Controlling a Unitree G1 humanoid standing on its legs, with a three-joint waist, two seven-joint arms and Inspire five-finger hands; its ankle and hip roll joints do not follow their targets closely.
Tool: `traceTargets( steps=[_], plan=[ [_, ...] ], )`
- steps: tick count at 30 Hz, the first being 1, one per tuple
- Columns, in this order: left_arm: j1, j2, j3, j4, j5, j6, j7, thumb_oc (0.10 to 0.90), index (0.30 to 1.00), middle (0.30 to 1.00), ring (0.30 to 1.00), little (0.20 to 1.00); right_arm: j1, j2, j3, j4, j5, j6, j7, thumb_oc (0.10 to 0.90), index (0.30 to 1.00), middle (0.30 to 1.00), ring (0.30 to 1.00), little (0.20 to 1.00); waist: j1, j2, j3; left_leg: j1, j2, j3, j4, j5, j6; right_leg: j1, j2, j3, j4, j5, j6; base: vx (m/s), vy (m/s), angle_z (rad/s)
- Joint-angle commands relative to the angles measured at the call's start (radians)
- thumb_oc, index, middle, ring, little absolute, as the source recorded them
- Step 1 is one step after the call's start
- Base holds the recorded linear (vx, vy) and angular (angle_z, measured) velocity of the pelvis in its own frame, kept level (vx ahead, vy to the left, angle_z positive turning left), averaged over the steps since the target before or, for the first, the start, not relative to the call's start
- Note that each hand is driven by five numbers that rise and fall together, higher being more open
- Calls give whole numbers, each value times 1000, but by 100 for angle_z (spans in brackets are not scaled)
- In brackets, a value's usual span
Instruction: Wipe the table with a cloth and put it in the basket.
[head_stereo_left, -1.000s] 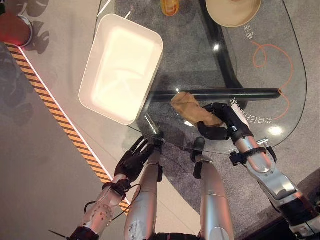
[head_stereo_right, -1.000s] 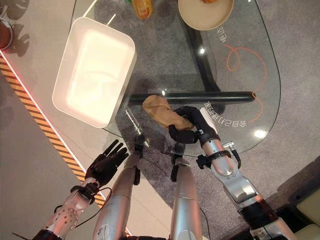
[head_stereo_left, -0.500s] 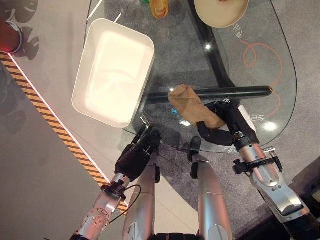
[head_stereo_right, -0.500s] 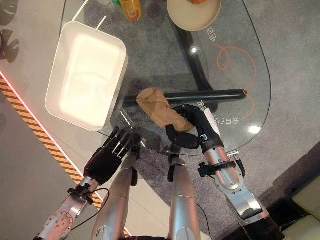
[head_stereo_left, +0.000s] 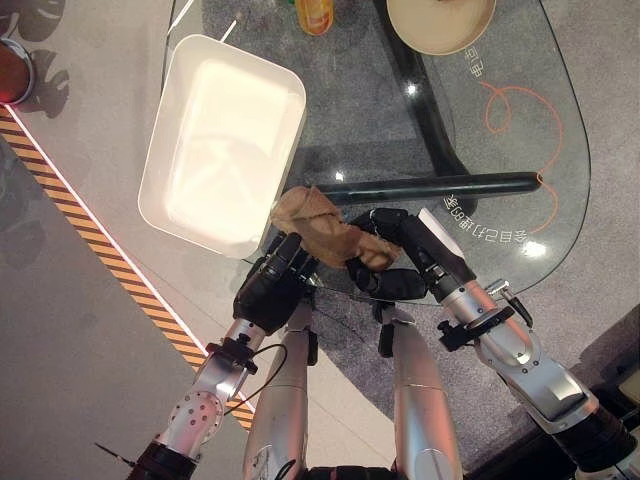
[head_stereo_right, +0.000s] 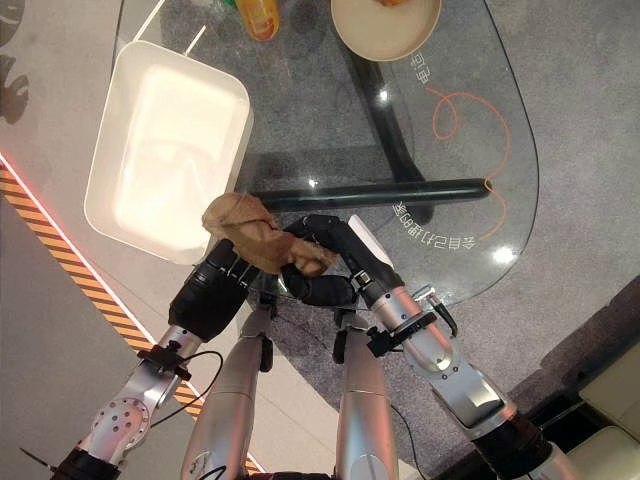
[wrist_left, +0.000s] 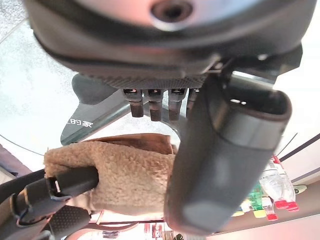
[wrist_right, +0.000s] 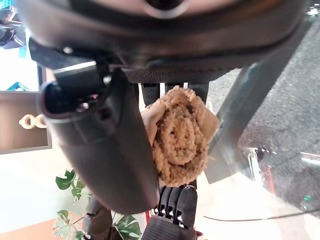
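Where the glass table's near edge curves toward the robot, the right hand (head_stereo_left: 400, 262) has its fingers and thumb curled round one end of the tan cloth (head_stereo_left: 322, 232), holding it well above the glass. The left hand (head_stereo_left: 272, 287) sits right beside it at the same edge, fingers straight and reaching up toward the cloth's free end; from the left wrist view its fingers look to be close against or under the cloth, though whether they touch it I cannot tell, and they have not closed on anything.

The cloth's long axis runs from the right hand out toward the table's left side, its loose end pointing at the white basket (head_stereo_left: 175, 160). That basket stands on the table's left edge, partly overhanging it, just beyond the cloth's free end and nearer to the left hand than to the right. So the drop probably calls for carrying the cloth further along its own axis, leftward and slightly away, or handing it to the left hand.

Further back, a tan bowl (head_stereo_left: 440, 30) and an orange bottle (head_stereo_left: 314, 14) stand at the table's far edge, well apart from the cloth.
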Motion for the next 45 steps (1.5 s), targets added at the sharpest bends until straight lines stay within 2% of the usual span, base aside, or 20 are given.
traceTargets(
  steps=[1,4,8,14,17,24,30,33,34,35,36,37,38,40,45],
  plan=[
    [19,1,-14,-125,3,13,-5,800,900,900,900,900,-96,-7,44,-188,3,-99,0,100,300,300,300,200,-5,-16,-26,-26,-52,89,143,-126,44,35,55,-32,-147,121,24,3,21,-4],
    [13,-1,-21,-131,11,26,-14,800,900,900,900,900,-107,-9,60,-176,-44,-62,-31,100,300,300,300,200,-5,-12,-26,-26,-53,89,140,-125,43,33,53,-32,-149,121,24,0,23,-5],
    [15,3,-30,-142,6,24,-23,800,900,900,900,900,-110,-23,72,-167,-72,-48,-48,100,300,300,300,200,-5,-6,-26,-26,-53,90,136,-126,44,31,52,-32,-150,120,23,-1,24,-1],
    [12,-9,-35,-163,-37,1,-107,800,900,900,900,900,-112,-26,78,-160,-141,28,-93,100,300,300,300,200,-7,-5,-26,-25,-54,94,127,-123,45,26,52,-31,-153,123,23,0,0,0],
    [12,-11,-39,-171,-28,0,-123,800,900,900,900,900,-106,-29,76,-155,-141,28,-92,100,300,300,300,200,-8,-5,-26,-22,-54,95,123,-122,45,28,52,-30,-156,124,23,0,0,0],
    [-3,-16,-50,-196,-34,-26,-158,800,900,900,900,900,-117,-24,96,-165,-148,50,-29,100,300,300,300,200,-9,-5,-26,-18,-56,94,108,-115,46,29,55,-25,-162,128,23,0,0,0],
    [-16,-21,-48,-197,-55,-42,-109,800,900,900,900,900,-140,-34,130,-176,-157,48,73,100,300,300,300,200,-3,-9,-26,-12,-61,85,101,-112,46,34,55,-27,-167,128,25,0,0,0],
    [-24,-26,-49,-191,-70,-43,-77,800,900,900,900,900,-158,-37,152,-175,-149,49,88,100,300,300,300,200,0,-13,-26,-11,-63,82,103,-112,46,38,53,-31,-168,127,24,0,0,0],
    [-27,-30,-50,-188,-73,-46,-61,633,756,756,756,733,-164,-35,157,-174,-149,50,91,100,300,300,300,200,1,-14,-26,-12,-64,81,103,-112,46,38,53,-32,-169,127,24,0,0,0],
    [-30,-35,-50,-185,-73,-44,-44,418,573,573,573,518,-174,-32,164,-173,-148,54,92,100,300,300,300,200,3,-16,-26,-14,-65,79,105,-112,46,36,53,-33,-168,127,24,0,0,0],
    [-30,-37,-49,-184,-71,-43,-31,347,512,512,512,447,-176,-31,167,-172,-148,53,92,100,300,300,300,200,4,-16,-26,-15,-65,78,105,-112,46,35,53,-34,-167,128,24,0,0,0],
    [-31,-39,-50,-183,-67,-42,-24,147,340,340,340,247,-179,-31,169,-171,-147,53,93,100,300,300,300,200,4,-16,-26,-16,-66,78,105,-111,46,35,53,-34,-168,128,24,0,0,0],
    [-32,-41,-50,-182,-58,-43,-3,100,300,300,300,200,-183,-31,172,-170,-145,52,94,100,300,300,300,200,5,-17,-26,-17,-66,77,105,-111,46,34,53,-34,-169,128,24,0,0,0],
    [-34,-48,-52,-175,-46,-40,46,100,300,300,300,200,-191,-32,178,-165,-145,51,104,100,300,300,300,200,7,-18,-26,-19,-69,73,104,-109,46,34,52,-37,-170,128,24,0,0,0],
    [-34,-48,-46,-168,-44,-35,82,100,300,300,300,200,-194,-41,179,-164,-138,47,131,100,300,300,300,200,10,-18,-26,-20,-70,71,105,-110,46,33,51,-40,-169,127,25,0,0,0]
  ],
)
